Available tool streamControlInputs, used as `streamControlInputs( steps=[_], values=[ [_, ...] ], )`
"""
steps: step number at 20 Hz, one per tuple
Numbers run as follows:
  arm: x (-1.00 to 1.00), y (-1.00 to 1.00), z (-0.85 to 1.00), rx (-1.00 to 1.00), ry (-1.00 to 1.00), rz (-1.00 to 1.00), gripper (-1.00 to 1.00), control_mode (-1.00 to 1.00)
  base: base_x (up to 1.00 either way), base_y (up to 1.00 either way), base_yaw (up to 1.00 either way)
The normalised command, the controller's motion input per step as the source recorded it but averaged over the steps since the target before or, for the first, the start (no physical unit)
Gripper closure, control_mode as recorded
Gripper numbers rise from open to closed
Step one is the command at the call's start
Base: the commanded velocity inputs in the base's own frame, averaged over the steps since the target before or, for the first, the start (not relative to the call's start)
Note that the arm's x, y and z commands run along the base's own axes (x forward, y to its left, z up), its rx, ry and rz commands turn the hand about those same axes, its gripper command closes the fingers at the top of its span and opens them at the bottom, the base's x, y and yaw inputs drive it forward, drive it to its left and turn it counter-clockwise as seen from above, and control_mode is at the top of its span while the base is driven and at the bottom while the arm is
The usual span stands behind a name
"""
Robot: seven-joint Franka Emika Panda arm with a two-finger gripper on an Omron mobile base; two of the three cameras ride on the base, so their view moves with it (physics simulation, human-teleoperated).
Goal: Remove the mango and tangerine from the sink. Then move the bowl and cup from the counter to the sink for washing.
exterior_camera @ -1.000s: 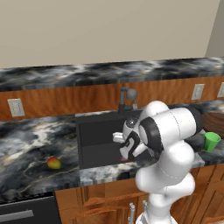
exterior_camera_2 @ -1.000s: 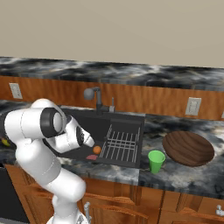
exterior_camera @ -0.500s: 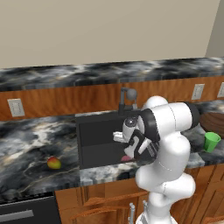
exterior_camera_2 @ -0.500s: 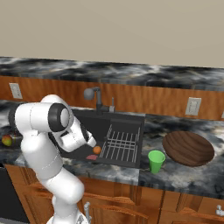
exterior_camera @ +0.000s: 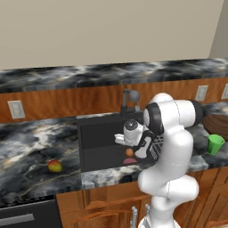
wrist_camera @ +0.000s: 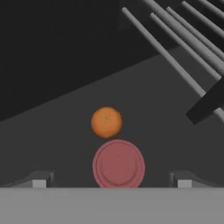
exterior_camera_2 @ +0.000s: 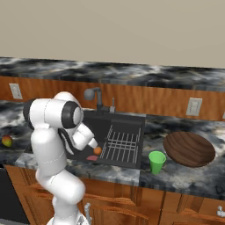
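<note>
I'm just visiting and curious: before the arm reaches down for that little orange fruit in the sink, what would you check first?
1. Open two-finger gripper: ok, fingertips stand wide apart.
2. Nothing held: ok.
3. Round orange tangerine in the black sink: ok, lying free on the floor.
4. Aim: cannot tell, the fruit lies ahead, beyond a round red disc.
5. Wire rack beside the fruit: ok, apart.
6. Red-green mango: ok, already on the marbled counter.

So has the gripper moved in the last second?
Yes. The gripper has mostly tilted in place over the sink, at about the same height against the faucet.
</note>
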Motion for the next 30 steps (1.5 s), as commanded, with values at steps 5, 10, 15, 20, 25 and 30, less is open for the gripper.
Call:
streamControlInputs(
  steps=[5, 10, 15, 20, 25, 30],
  values=[
    [0.12, 0.0, -0.19, 0.0, 0.0, -0.07, -1.0, -1.0, 0.0, 0.0, 0.0],
    [0.18, -0.01, -0.13, 0.0, 0.0, -0.07, -1.0, -1.0, 0.0, 0.0, 0.0],
    [0.22, -0.04, -0.03, 0.0, 0.0, -0.04, -1.0, -1.0, 0.0, 0.0, 0.0],
    [0.2, -0.04, -0.03, 0.0, 0.02, -0.03, -1.0, -1.0, 0.0, 0.0, 0.0],
    [0.2, -0.01, -0.05, 0.0, 0.07, -0.01, -1.0, -1.0, 0.0, 0.0, 0.0],
    [0.16, 0.0, -0.04, 0.05, 0.15, -0.03, -1.0, -1.0, 0.0, 0.0, 0.0]
  ],
)
